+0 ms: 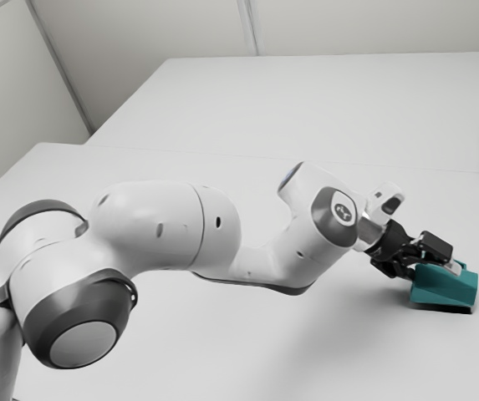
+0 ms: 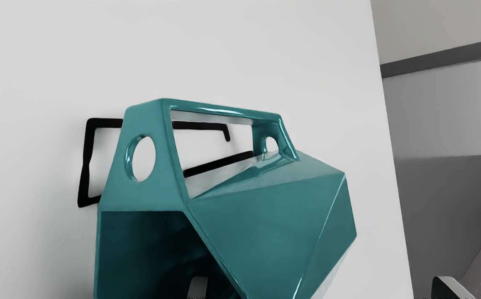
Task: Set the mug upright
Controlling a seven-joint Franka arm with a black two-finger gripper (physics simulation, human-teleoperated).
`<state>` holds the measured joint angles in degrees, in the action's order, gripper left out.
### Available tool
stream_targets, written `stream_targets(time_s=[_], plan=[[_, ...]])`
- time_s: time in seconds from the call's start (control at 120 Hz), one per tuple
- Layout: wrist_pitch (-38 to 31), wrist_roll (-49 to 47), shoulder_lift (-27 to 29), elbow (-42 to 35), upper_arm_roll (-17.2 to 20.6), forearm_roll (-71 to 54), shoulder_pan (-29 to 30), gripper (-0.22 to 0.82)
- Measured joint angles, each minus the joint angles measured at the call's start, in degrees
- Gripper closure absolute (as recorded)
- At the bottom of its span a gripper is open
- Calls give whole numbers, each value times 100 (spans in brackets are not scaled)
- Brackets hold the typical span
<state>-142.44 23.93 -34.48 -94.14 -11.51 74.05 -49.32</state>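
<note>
Mug on Its Side, End Effector Spread Open Around Its Rim

The teal mug (image 1: 444,286) is tipped over, not upright, low over the white table (image 1: 331,351) toward the exterior view's right. The arm (image 1: 151,225) reaches across from the exterior view's left, and its black end effector (image 1: 433,270) is right at the mug, tilted down toward it.

The end effector stands wide open and has hold of nothing. In the wrist view, one fingertip (image 2: 198,287) shows against the mug's dark, hollow mouth; the other fingertip (image 2: 452,287) is outside the mug, well apart from its faceted wall. Whether the first one touches the mug, I cannot tell.

The mouth faces the hand. The angular handle (image 2: 147,195), with a round hole through each end, projects from the mug's side, toward the table. Beyond it, a black angular outline (image 2: 86,162) shows against the table; whether it is a shadow or a thing is unclear. Behind the table is a second pale surface (image 1: 323,100), with light walls (image 1: 155,29) around it.
</note>
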Motion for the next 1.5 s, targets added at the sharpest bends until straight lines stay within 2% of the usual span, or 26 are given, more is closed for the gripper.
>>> stream_targets(time_s=[0.042, 0.2, 0.267, 0.333, 0.675, 0.842, 1.042, 1.5], plan=[[14, 17, -6, 14, 0, -3, 1, 13], [47, 71, -10, 25, -6, -7, -7, 49], [55, 90, -11, 25, -8, -8, -7, 58], [56, 98, -10, 25, -9, -24, -11, 63], [41, 85, 32, 108, -24, -165, -72, 76], [38, 71, 137, 148, -79, -290, -128, 78], [34, 45, 589, -134, -176, -600, -24, 78], [-3, -39, 1706, -1286, -555, -1800, 1086, 78]])
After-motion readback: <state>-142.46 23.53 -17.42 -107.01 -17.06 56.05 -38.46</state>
